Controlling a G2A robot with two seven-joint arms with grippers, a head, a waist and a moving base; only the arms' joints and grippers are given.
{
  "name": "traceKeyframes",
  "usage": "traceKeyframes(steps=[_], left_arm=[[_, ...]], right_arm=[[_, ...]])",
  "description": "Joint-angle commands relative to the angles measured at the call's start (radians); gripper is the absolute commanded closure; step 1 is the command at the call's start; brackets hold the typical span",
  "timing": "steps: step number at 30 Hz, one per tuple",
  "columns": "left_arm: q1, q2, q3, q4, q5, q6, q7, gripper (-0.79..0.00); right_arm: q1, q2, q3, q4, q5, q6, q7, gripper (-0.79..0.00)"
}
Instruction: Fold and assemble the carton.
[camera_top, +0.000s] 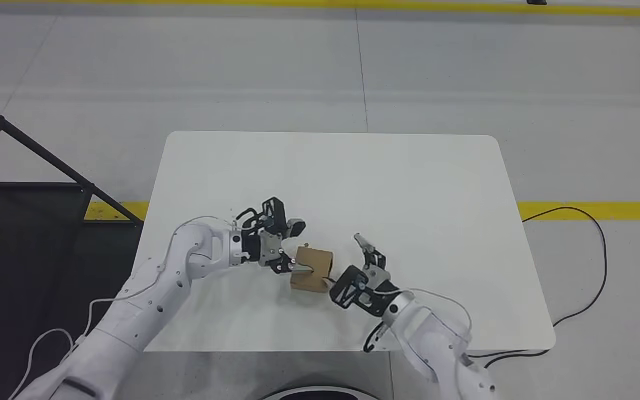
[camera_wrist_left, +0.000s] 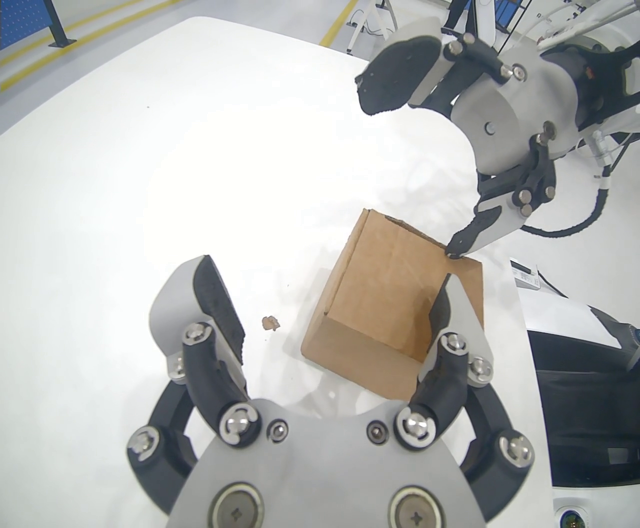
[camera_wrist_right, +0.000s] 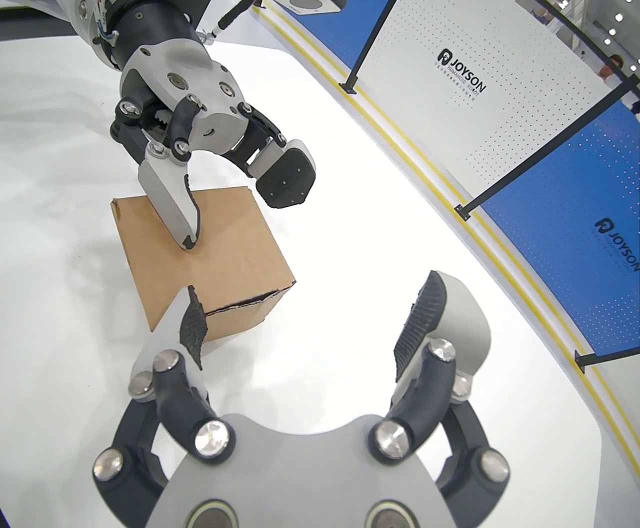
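**A:** What's on the bench?

**B:** One white table (camera_top: 420, 190). One brown carton (camera_top: 312, 268) sits near its front edge, closed up as a box, between two grippers.

**A:** And the grippers?

**B:** The left gripper (camera_wrist_left: 327, 270) is spread wide and grips nothing, with one fingertip (camera_wrist_right: 189, 243) above the carton's top face. The right gripper (camera_wrist_right: 310, 282) is just as wide and empty, with one fingertip (camera_wrist_left: 462, 242) above an upper edge.

**A:** Anything smaller?

**B:** The left wrist view picks up one brown scrap (camera_wrist_left: 270, 323) just beside the carton. The right wrist view shows a ragged seam (camera_wrist_right: 245, 302) on its side.
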Motion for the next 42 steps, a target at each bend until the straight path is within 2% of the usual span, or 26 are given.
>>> traceKeyframes(steps=[1, 7, 17, 27, 31, 36, 42], left_arm=[[0.004, 0.002, -0.003, -0.005, 0.005, 0.000, 0.006, -0.785], [0.020, 0.008, -0.026, -0.025, 0.022, 0.001, 0.041, -0.785], [0.071, 0.021, -0.091, -0.050, 0.057, 0.000, 0.151, -0.785], [0.081, 0.028, -0.094, -0.057, 0.062, 0.000, 0.162, -0.785], [0.078, 0.030, -0.096, -0.056, 0.058, 0.000, 0.171, -0.785], [0.097, 0.039, -0.122, -0.070, 0.075, 0.000, 0.226, -0.785], [0.118, 0.055, -0.145, -0.071, 0.118, 0.000, 0.258, -0.785]], right_arm=[[-0.009, 0.001, 0.004, -0.006, -0.003, 0.018, -0.023, -0.785], [-0.026, 0.003, 0.008, -0.026, -0.014, 0.035, -0.042, -0.785], [0.035, -0.004, -0.002, -0.004, 0.057, -0.025, 0.035, -0.785], [0.074, -0.008, -0.011, 0.045, 0.099, -0.065, 0.051, -0.785], [0.043, -0.004, -0.004, 0.027, 0.087, -0.049, -0.019, -0.785], [-0.049, 0.006, 0.006, -0.003, 0.052, -0.001, -0.142, -0.785], [-0.106, 0.003, -0.019, 0.018, 0.085, 0.067, -0.249, -0.785]])
